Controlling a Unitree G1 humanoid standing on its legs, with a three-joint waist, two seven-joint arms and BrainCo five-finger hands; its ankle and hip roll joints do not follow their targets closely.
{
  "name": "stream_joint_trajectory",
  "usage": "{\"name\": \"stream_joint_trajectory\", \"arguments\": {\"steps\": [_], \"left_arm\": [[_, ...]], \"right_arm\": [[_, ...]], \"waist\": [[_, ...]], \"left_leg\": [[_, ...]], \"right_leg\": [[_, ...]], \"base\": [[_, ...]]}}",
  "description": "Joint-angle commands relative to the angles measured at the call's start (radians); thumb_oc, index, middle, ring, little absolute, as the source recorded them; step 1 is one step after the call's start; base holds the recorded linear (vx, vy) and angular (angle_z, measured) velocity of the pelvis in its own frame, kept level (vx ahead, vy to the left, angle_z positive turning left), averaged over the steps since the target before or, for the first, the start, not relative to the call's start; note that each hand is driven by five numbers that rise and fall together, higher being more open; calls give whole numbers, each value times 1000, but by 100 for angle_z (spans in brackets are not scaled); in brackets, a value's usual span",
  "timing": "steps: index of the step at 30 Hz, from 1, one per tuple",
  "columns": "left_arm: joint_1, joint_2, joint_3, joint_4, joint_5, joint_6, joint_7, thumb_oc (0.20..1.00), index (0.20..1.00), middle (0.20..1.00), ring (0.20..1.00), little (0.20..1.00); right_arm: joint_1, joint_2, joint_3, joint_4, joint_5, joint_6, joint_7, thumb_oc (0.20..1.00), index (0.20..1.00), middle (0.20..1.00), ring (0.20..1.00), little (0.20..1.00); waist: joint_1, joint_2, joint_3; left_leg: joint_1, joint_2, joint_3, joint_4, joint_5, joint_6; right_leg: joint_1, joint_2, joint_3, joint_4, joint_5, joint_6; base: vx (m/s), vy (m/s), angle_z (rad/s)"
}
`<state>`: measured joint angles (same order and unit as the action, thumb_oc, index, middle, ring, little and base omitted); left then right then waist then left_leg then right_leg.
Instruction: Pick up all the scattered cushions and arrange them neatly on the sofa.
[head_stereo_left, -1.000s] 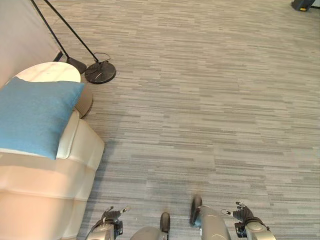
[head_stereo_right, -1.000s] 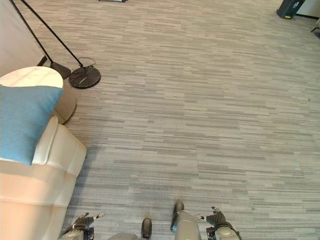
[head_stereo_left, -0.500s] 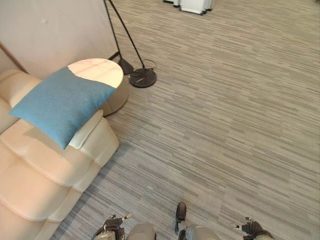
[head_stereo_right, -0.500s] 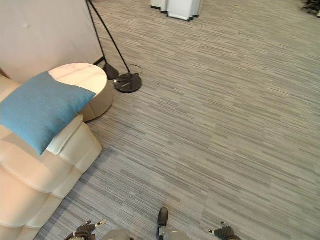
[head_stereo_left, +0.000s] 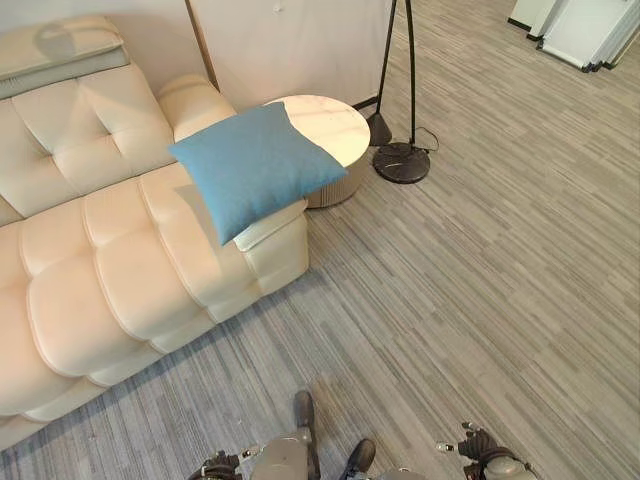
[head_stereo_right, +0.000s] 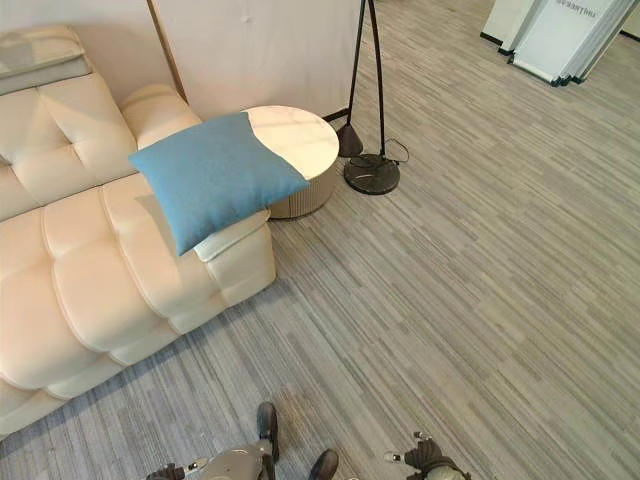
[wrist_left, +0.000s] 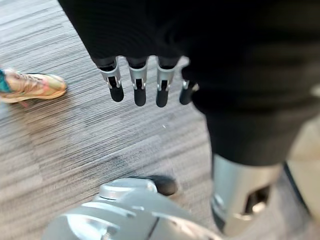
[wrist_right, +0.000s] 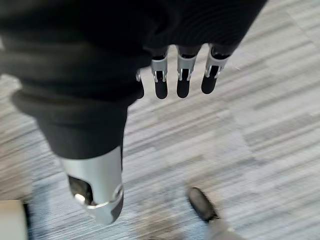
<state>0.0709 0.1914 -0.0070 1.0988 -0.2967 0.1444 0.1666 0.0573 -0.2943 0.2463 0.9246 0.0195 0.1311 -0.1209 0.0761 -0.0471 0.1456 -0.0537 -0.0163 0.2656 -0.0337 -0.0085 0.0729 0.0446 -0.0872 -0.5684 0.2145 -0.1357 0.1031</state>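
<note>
Cushion (head_stereo_left: 253, 166), plain blue and square, lies on the sofa (head_stereo_left: 100, 260) at its right end, resting over the arm with one side toward the floor side and the opposite side toward the backrest. It sits nearly square with the sofa, so two sides run about along the seat edge; one corner reaches out over the round side table (head_stereo_left: 330, 130) just beside the sofa arm. It lies flat-ish, sloping with the arm under it.

Both hands are well apart from the cushion, low at the near edge of the head views above bare carpet (head_stereo_left: 480, 290). Left hand (wrist_left: 145, 90) hangs with its fingers straight and spread a little, holding nothing, carpet beneath the tips. Right hand (wrist_right: 182, 82) is the same: fingers straight down, relaxed, empty.

Beyond the side table stands a floor lamp (head_stereo_left: 402, 160) with a dark round base and thin black poles leaning up along the wall. White panels (head_stereo_right: 550, 40) stand at the far right. In the left wrist view a person's shoe (wrist_left: 32, 86) rests on the carpet.
</note>
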Motion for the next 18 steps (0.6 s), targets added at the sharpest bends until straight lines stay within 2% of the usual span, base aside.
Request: {"name": "stream_joint_trajectory", "arguments": {"steps": [1,2,3,5,6,7,8,9,10,11,13,14,16,18], "left_arm": [[-32,55,-44,-69,-3,-10,22,1000,1000,1000,1000,1000],[-32,55,-44,-69,-3,-10,22,1000,1000,1000,1000,1000],[-47,55,-54,-73,-11,-15,26,1000,1000,1000,1000,1000],[-56,52,-64,-86,-17,-19,28,1000,1000,1000,1000,1000],[-56,51,-64,-86,-17,-19,28,1000,1000,1000,1000,1000],[-58,51,-69,-94,-20,-22,28,1000,1000,1000,1000,1000],[-60,50,-78,-104,-17,-23,25,1000,1000,1000,1000,1000],[-61,50,-78,-104,-17,-23,25,1000,1000,1000,1000,1000],[-66,51,-78,-100,-12,-25,23,1000,1000,1000,1000,1000],[-70,56,-76,-102,-6,-27,20,1000,1000,1000,1000,1000],[-84,62,-78,-99,11,-33,10,1000,1000,1000,1000,1000],[-82,61,-78,-104,8,-35,9,1000,1000,1000,1000,1000],[-75,49,-79,-99,5,-36,7,1000,1000,1000,1000,1000],[-70,43,-81,-97,-6,-37,6,1000,1000,1000,1000,1000]], "right_arm": [[-47,3,-28,-49,-13,-8,2,1000,1000,1000,1000,1000],[-47,3,-28,-49,-13,-8,2,1000,1000,1000,1000,1000],[-54,10,-25,-45,-9,-6,0,1000,1000,1000,1000,1000],[-51,11,-24,-36,-3,-5,0,1000,1000,1000,1000,1000],[-51,11,-24,-36,-3,-5,0,1000,1000,1000,1000,1000],[-51,9,-24,-34,2,-4,0,1000,1000,1000,1000,1000],[-50,7,-24,-25,5,-1,-1,1000,1000,1000,1000,1000],[-50,7,-24,-24,5,-1,-1,1000,1000,1000,1000,1000],[-48,9,-26,-16,11,-2,0,1000,1000,1000,1000,1000],[-45,8,-29,-12,11,-1,2,1000,1000,1000,1000,1000],[-33,4,-39,-12,7,4,5,1000,1000,1000,1000,1000],[-31,2,-41,-15,1,4,5,1000,1000,1000,1000,1000],[-22,1,-38,4,-2,-1,12,1000,1000,1000,1000,1000],[-18,-8,-37,3,4,-7,18,1000,1000,1000,1000,1000]], "waist": [[9,-44,71],[10,-45,71],[-9,-25,90],[-15,-3,100],[-15,-2,99],[-17,6,106],[-26,9,114],[-25,10,113],[-35,7,117],[-37,1,117],[-54,-12,116],[-58,-13,113],[-63,-11,82],[-73,-4,65]], "left_leg": [[23,-83,-108,-53,-2,-3],[22,-85,-107,-53,-3,-3],[48,-73,-139,-54,-16,0],[60,-55,-169,-54,-3,-4],[58,-54,-169,-54,-3,-5],[70,-49,-187,-54,-3,-8],[90,-50,-216,-54,-9,-14],[90,-49,-215,-54,-9,-15],[101,-54,-235,-54,-14,-19],[108,-61,-249,-54,-17,-25],[131,-69,-286,-54,-36,-40],[142,-70,-295,-54,-46,-43],[185,-55,-317,-39,-88,-50],[192,-30,-325,22,-118,-69]], "right_leg": [[-53,-124,224,337,123,28],[-56,-126,226,341,122,29],[-154,-78,324,376,68,2],[-215,-31,370,296,27,-30],[-216,-30,369,294,28,-31],[-227,-11,395,222,30,-32],[-233,40,476,34,76,-17],[-232,42,477,30,79,-17],[-249,76,551,-84,121,-2],[-263,86,595,-162,161,13],[-267,79,590,-302,229,40],[-267,73,568,-302,238,43],[-220,69,549,-302,256,20],[-192,75,528,-278,232,5]], "base": [[255,198,76],[175,82,117],[123,17,112],[140,-26,89],[133,-47,68],[209,-93,62],[209,-92,46],[233,-119,39],[187,-101,51],[254,-138,60],[361,-217,72],[589,-331,99],[564,-319,76],[429,-299,26]]}}
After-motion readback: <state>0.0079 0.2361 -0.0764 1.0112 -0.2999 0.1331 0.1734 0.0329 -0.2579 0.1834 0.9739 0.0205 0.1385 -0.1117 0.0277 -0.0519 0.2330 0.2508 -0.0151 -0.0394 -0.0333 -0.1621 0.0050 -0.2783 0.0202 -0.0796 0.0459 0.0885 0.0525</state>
